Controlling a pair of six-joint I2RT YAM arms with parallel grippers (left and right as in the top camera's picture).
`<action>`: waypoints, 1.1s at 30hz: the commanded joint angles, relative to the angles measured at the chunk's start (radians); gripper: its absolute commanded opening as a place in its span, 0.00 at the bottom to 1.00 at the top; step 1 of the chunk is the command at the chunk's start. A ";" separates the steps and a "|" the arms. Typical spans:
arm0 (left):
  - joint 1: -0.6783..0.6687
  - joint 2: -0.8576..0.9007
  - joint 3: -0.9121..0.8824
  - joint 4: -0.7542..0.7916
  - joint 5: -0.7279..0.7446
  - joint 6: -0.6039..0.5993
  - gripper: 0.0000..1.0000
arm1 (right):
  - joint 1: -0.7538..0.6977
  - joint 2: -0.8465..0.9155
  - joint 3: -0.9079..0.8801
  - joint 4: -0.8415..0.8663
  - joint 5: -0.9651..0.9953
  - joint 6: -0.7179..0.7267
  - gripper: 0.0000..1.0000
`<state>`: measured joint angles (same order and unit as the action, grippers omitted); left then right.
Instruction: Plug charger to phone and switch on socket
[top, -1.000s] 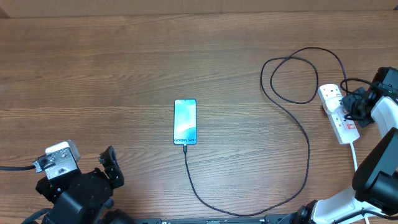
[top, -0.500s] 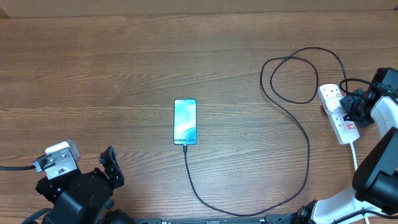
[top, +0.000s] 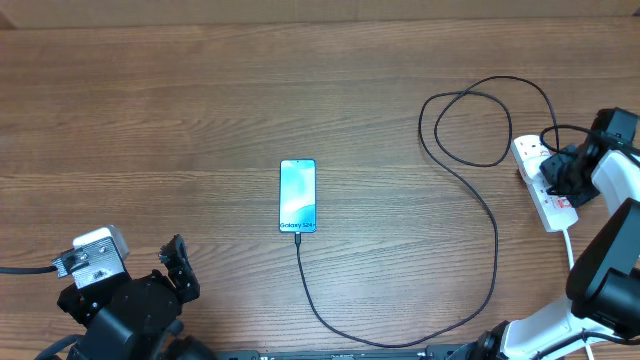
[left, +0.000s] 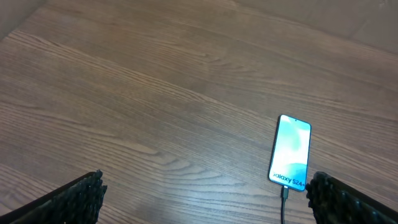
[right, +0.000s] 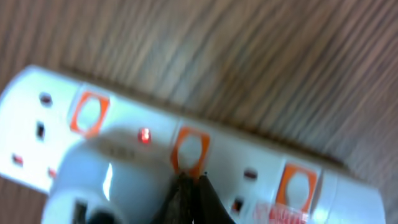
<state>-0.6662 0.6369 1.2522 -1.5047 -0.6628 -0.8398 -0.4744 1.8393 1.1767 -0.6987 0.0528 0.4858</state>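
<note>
**Right fingers (right: 189, 190) pinched together on the socket (top: 545, 187), well right of the phone (top: 297, 195).**

The phone lies flat on the counter (top: 200, 100) with its screen lit. The charger (top: 494, 240) tip sits in its near end (the end with the lettering), and from there the charger sweeps right and loops up to the socket. The right fingers' tips, closed with no gap, meet an orange-framed switch (right: 189, 149), and a red light (right: 145, 135) glows just beside it. The left fingers (top: 176, 268), spread wide and holding nothing, are high above the counter and to the left of the phone.
</note>
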 joint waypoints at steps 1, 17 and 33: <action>-0.005 0.000 -0.001 -0.002 -0.018 -0.024 1.00 | 0.019 0.000 0.040 -0.068 0.091 0.045 0.04; 0.047 -0.001 -0.001 -0.003 -0.066 0.077 0.99 | 0.082 -0.539 0.068 -0.059 -0.019 0.090 0.04; 0.352 -0.031 -0.001 -0.003 0.005 0.077 1.00 | 0.093 -1.068 0.069 0.643 -0.283 0.087 0.04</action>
<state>-0.3618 0.6331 1.2518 -1.5047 -0.6849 -0.7780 -0.3828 0.7895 1.2438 -0.0444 -0.2043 0.5900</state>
